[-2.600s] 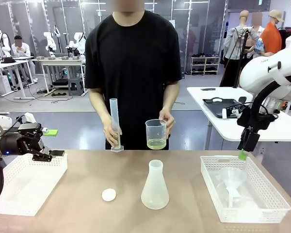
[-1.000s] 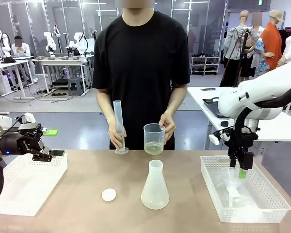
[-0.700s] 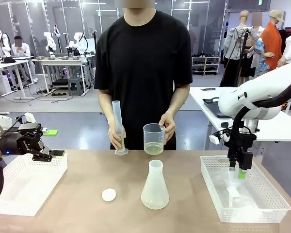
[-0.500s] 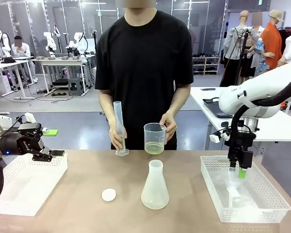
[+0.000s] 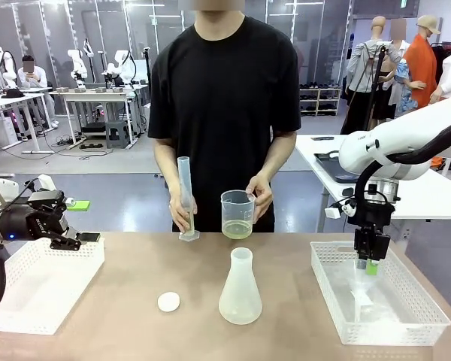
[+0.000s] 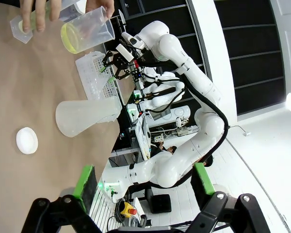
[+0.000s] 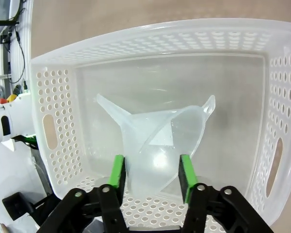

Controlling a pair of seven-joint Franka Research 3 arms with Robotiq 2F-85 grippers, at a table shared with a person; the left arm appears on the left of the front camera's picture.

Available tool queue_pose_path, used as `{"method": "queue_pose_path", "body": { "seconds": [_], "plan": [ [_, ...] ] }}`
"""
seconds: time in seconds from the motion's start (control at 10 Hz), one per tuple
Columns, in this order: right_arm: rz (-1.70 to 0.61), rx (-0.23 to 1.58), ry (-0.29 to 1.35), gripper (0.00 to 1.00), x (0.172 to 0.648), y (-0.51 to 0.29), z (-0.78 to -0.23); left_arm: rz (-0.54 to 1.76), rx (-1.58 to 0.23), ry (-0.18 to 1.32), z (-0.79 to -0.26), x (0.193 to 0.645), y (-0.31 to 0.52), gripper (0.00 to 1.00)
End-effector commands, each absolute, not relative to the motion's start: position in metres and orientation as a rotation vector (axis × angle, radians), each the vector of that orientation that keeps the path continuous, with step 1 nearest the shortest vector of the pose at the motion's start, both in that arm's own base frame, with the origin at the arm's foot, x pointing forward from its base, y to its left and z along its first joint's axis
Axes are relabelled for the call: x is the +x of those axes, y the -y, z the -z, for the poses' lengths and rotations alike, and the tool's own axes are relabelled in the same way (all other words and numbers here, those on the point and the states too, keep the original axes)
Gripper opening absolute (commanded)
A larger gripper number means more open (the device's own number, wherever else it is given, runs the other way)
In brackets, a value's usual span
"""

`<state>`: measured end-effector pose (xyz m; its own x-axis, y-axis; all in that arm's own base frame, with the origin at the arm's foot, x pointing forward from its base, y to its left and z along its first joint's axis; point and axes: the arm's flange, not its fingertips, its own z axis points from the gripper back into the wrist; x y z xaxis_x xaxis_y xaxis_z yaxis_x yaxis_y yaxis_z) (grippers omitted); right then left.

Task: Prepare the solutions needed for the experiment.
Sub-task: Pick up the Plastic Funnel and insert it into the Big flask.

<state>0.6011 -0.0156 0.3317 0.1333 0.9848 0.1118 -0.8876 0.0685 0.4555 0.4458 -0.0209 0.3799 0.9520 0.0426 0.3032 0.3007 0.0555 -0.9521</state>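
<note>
Now has right claw inside basket, green pads flanking funnel, probably to carry it to flask; firm grip not sure. Holds left claw wide open, empty. Finds solution in person's beaker, well left of right claw, ready for pouring.

Lab: flask, beaker, graduated cylinder, worktables behind.

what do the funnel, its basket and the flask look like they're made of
Basket: white moulded plastic, slightly translucent, with punched-hole walls. Funnel: clear glossy plastic, apparently; the basket floor shows through it. Flask: probably frosted plastic rather than glass; milky, matte, no sharp glints.
</note>
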Motion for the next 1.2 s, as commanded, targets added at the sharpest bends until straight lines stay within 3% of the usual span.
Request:
{"method": "queue_pose_path", "body": {
  "seconds": [0.0, 0.4, 0.7, 1.1],
  "plan": [
    [-1.427, 0.514, -0.234, 0.39, 0.611, 0.018, -0.329, 0.205, -1.501, 0.275, -0.382, 0.445, 0.021, 1.00],
    [-1.427, 0.529, -0.231, 0.02, 0.610, 0.017, -0.325, 0.205, -1.501, 0.275, -0.382, 0.445, 0.021, 1.00],
    [-1.437, 0.515, -0.241, 0.00, 0.605, 0.015, -0.326, 0.205, -1.501, 0.275, -0.382, 0.445, 0.021, 1.00],
    [-1.455, 0.310, -0.265, 0.00, 0.579, -0.007, -0.378, 0.205, -1.501, 0.275, -0.382, 0.445, 0.021, 1.00]
  ]
}}
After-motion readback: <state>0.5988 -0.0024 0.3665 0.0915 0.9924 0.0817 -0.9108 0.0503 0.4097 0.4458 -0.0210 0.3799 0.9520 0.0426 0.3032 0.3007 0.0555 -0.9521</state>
